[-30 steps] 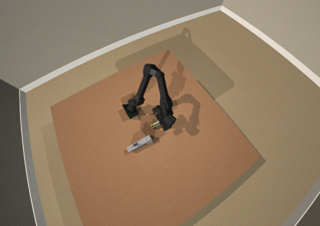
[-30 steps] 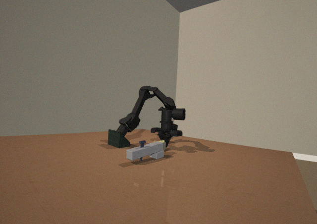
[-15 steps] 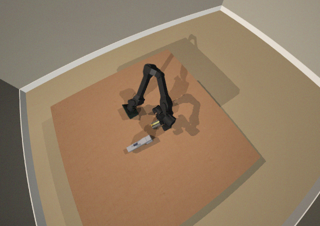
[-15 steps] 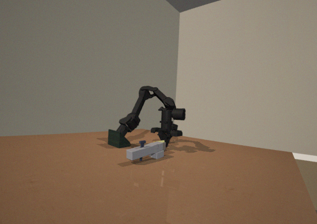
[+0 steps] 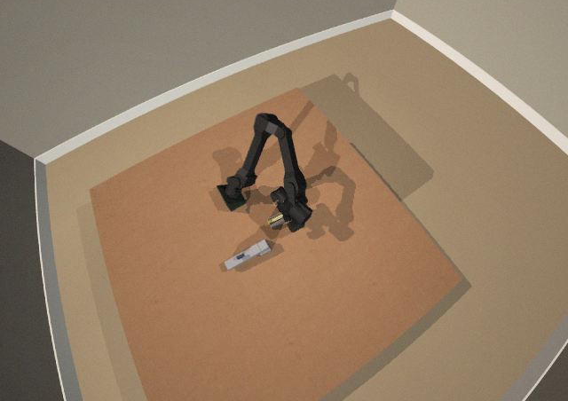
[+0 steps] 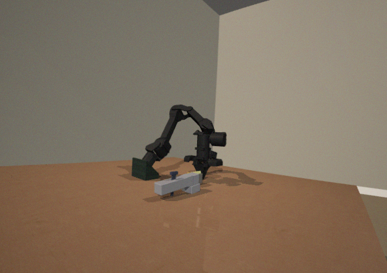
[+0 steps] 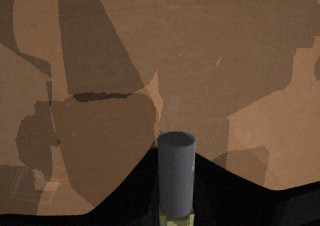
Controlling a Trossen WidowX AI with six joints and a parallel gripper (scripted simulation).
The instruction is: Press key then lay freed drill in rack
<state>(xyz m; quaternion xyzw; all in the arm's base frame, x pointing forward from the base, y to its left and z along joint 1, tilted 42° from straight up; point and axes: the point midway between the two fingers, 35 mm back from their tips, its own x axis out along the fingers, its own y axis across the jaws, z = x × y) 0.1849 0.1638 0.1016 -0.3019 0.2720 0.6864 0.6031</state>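
A drill (image 5: 275,220) (image 7: 176,178), with a grey cylindrical end and a yellow part, lies across between my fingertips. Its yellow part shows in the exterior view behind the grey housing's end. My gripper (image 6: 203,176) (image 7: 167,154) points down, shut on the drill. In the top view the drill shows apart from the long light-grey housing (image 5: 249,253) (image 6: 175,184), which has a block under its near-arm end. A dark blue key (image 5: 240,255) (image 6: 173,174) stands through the housing, its head above the top and its lower end below. I cannot make out a rack.
A dark green block (image 5: 233,204) (image 6: 139,168) is at the arm's foot. The housing lies off to one side of the gripper. The brown table top (image 5: 293,314) (image 6: 250,232) has its right edge well beyond the arm.
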